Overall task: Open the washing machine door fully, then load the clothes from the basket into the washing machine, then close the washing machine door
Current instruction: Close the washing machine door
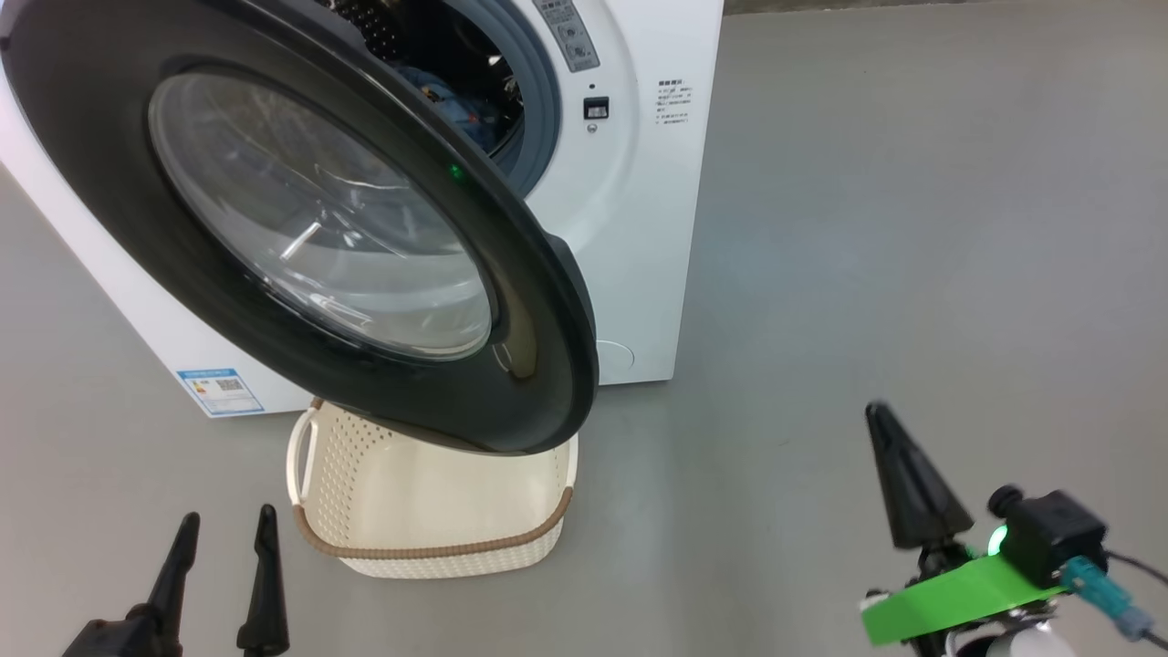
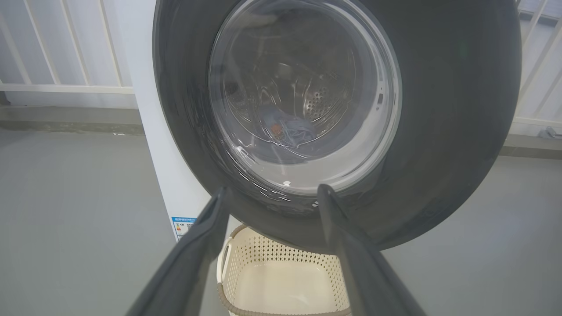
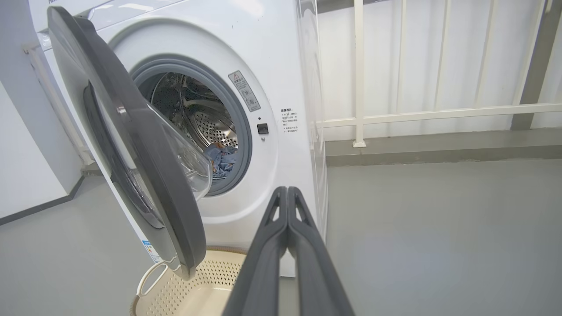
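Observation:
The washing machine stands white with its drum open. The washing machine door, black-rimmed with a glass bowl, hangs about half swung over the basket. Light-blue clothes lie inside the drum, and show through the glass. The basket sits on the floor under the door with nothing in it. My left gripper is open, low left, in front of the door. My right gripper is shut on nothing, right of the machine.
Grey floor spreads wide to the right of the machine. A white railing and a low kerb run behind the machine. A blue label marks the machine's lower front corner.

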Tool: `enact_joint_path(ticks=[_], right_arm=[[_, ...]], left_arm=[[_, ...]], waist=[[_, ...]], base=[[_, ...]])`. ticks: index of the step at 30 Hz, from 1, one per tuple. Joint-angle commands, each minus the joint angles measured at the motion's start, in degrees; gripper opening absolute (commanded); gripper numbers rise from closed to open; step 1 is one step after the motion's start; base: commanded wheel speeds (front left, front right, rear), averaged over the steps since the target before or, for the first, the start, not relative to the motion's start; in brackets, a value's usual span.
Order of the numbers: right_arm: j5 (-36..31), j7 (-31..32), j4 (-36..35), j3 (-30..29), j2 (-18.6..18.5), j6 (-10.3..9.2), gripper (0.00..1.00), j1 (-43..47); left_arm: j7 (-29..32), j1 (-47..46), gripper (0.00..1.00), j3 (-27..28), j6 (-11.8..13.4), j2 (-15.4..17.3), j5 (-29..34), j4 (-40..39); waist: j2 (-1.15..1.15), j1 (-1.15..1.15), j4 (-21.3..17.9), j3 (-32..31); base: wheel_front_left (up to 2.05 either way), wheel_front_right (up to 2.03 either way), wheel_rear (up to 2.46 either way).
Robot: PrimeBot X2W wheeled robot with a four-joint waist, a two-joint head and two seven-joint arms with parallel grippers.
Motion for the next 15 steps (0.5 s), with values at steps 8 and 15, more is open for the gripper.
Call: enact_joint_path(ticks=[8, 15], right_arm=[[4.6, -0.7, -17.1, 8.8, -0.8, 0.09, 0.00, -6.1], [9.4, -0.7, -27.7, 22.6, -6.3, 0.09, 0.00, -11.2]], left_arm=[[-0.4, -1.0, 1.00, 1.4, -0.1, 1.0, -0.8, -1.1], [-0.4, -2.5, 1.00, 0.3, -0.1, 1.0, -1.2, -1.2]], waist=[[0.00, 0.00, 0.3, 0.4], [0.00, 0.00, 1.8, 1.5]], base=[[0.00, 0.00, 0.00], [0.00, 0.00, 0.00]])
